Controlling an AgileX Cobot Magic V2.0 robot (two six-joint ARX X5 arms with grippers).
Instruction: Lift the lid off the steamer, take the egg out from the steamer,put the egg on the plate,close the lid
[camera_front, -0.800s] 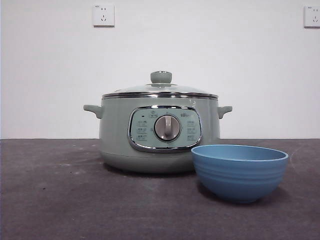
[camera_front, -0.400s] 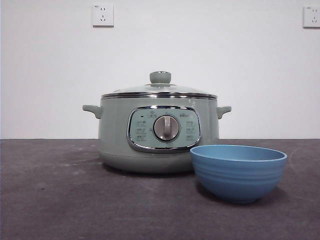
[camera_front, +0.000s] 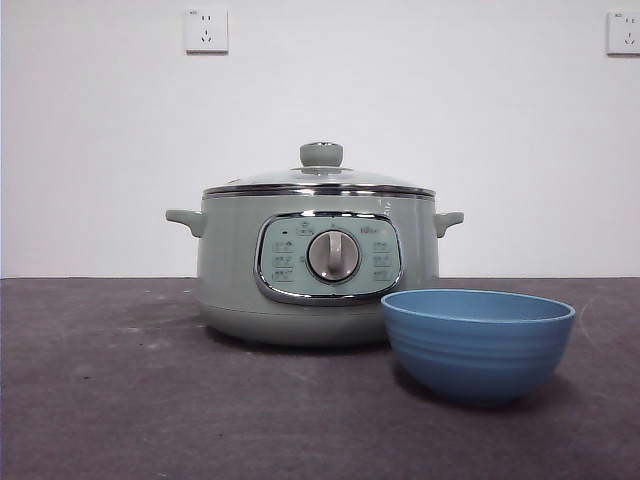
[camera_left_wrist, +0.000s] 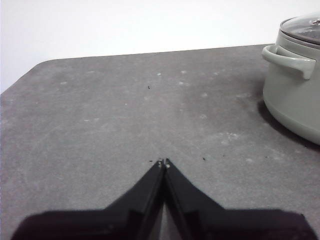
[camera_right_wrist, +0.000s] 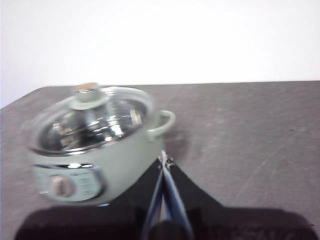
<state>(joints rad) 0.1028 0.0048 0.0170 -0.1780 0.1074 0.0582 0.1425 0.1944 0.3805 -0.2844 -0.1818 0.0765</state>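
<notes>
Grey table (camera_front: 120, 400) bears the lidded steamer (camera_front: 320, 270) beside the plate (camera_front: 478, 345); both grippers' jaws are closed, empty.

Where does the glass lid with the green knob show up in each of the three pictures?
Front view: the round chrome-rimmed glass lid sits centred, atop the sage-green cooker.
Left wrist view: only its edge shows, in the upper right corner.
Right wrist view: blurred, left of centre.
Shared landmark: the cooker's side handle.
</notes>
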